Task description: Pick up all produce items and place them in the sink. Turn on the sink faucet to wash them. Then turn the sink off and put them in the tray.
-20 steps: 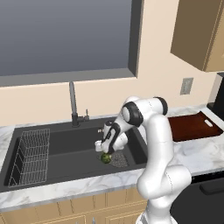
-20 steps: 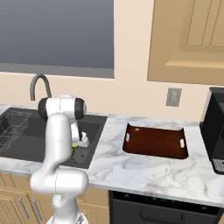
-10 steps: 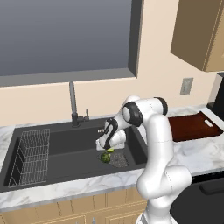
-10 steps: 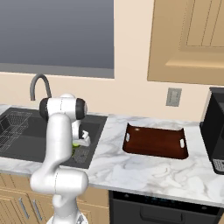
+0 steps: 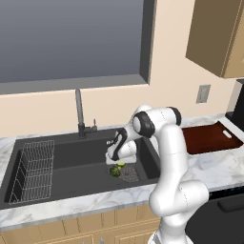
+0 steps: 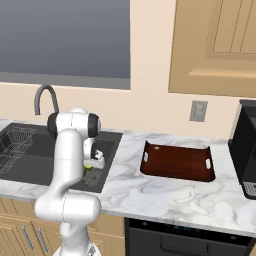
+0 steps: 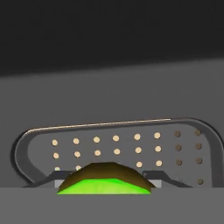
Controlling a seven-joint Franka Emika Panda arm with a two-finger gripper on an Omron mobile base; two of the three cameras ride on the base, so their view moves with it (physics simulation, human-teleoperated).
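lime-green fruit lifted from the sink

the fingers pinch the lime-green fruit, now raised above the sink floor over the drain; broccoli stays below, tray waits on the counter.

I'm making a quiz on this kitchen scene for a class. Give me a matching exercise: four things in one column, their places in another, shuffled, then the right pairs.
Things:
1. rack
2. tray
3. faucet
4. lime-green fruit

Places:
A. on the counter, right of the sink
B. at the end effector, above the drain
C. behind the basin, under the window
D. inside the basin, at its left end

Pairs: 1-D, 2-A, 3-C, 4-B
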